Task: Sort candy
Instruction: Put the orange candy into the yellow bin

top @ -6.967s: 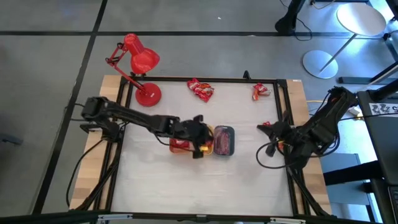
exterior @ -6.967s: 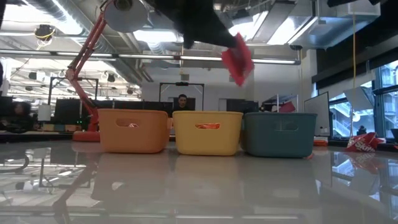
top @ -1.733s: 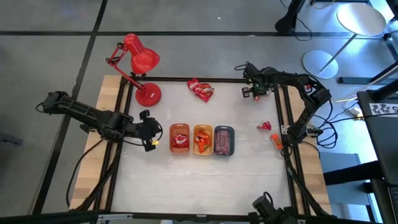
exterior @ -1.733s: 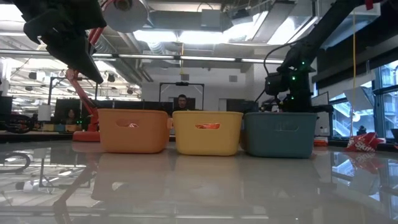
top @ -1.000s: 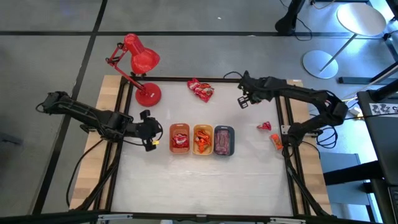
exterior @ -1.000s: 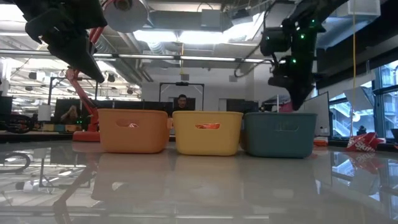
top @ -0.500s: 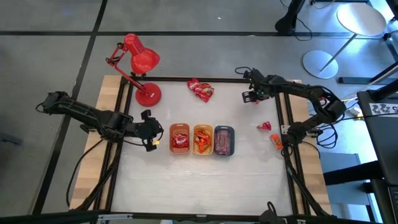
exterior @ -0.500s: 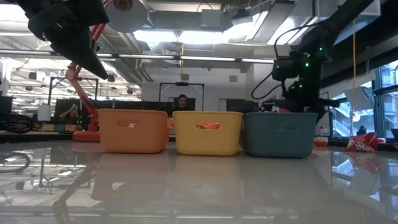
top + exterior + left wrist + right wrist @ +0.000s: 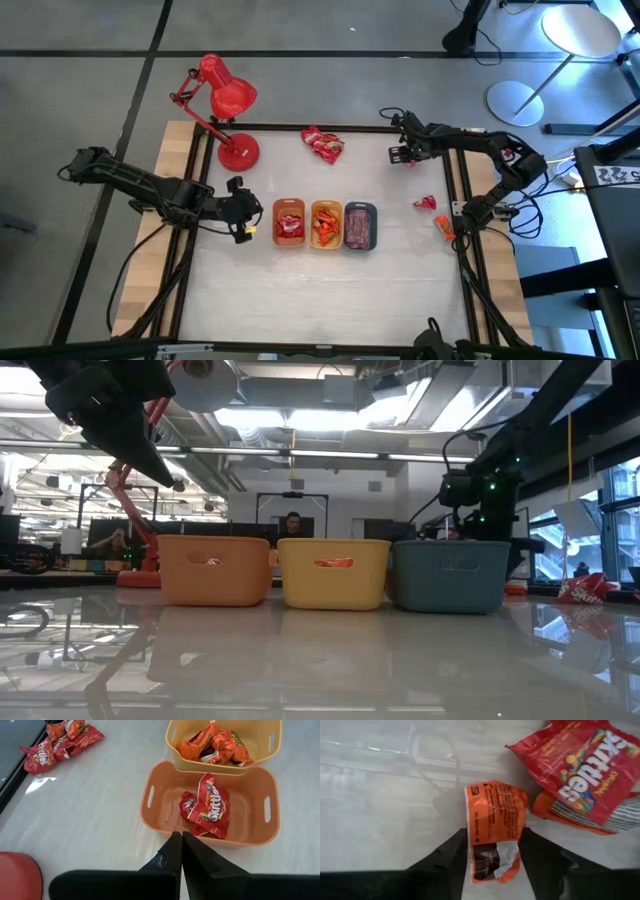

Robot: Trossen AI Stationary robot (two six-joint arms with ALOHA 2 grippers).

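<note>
At the upper right of the high view, the right gripper (image 9: 492,851) hangs with fingers spread either side of an orange candy (image 9: 495,827) packet, not clearly gripping it. The left gripper (image 9: 181,845), pinched shut and empty, waits beside the orange tray (image 9: 157,805).

The white table (image 9: 320,290) carried three little trays in a row mid-table – orange tray (image 9: 288,223), yellow tray (image 9: 325,224), grey tray (image 9: 360,226). Loose candy packets (image 9: 323,143) sat by the far edge, a red packet (image 9: 425,202) lay near the right side, and the red desk lamp (image 9: 225,110) stood at the far-left corner.
</note>
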